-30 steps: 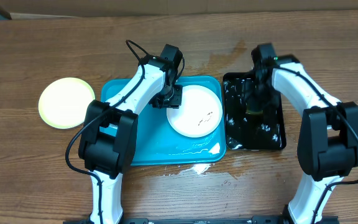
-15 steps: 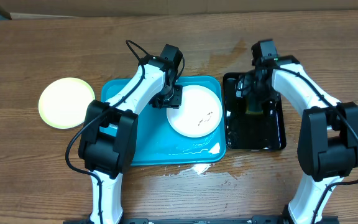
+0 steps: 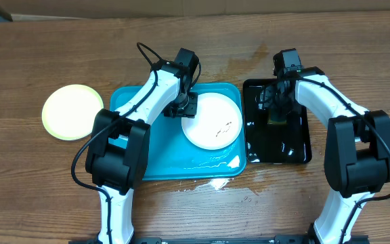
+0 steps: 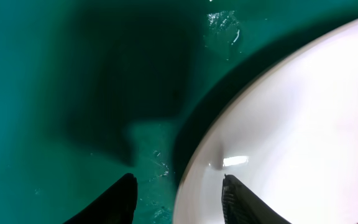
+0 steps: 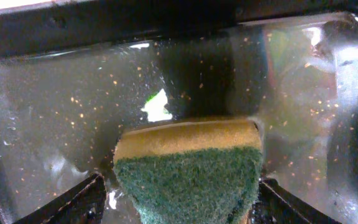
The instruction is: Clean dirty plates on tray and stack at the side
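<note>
One white plate (image 3: 212, 122) with small dark smears lies in the right half of the wet turquoise tray (image 3: 134, 146). My left gripper (image 3: 187, 108) is open at the plate's left rim. In the left wrist view its gripper (image 4: 179, 186) straddles that rim: one finger is over the tray (image 4: 55, 93) and the other over the plate (image 4: 291, 112). A pale yellow-green plate (image 3: 72, 112) lies on the table left of the tray. My right gripper (image 3: 276, 112) is in the black tray, open around a yellow and green sponge (image 5: 188, 174).
The glossy black tray (image 3: 296, 146) holds soapy water and stands right beside the turquoise tray. A small puddle (image 3: 215, 183) lies on the wood at the turquoise tray's front edge. A cable loops up from the left arm near the tray's back edge.
My right gripper has moved a little toward the far end of the black tray, with the sponge between its fingers. The left arm and both plates have not moved.
</note>
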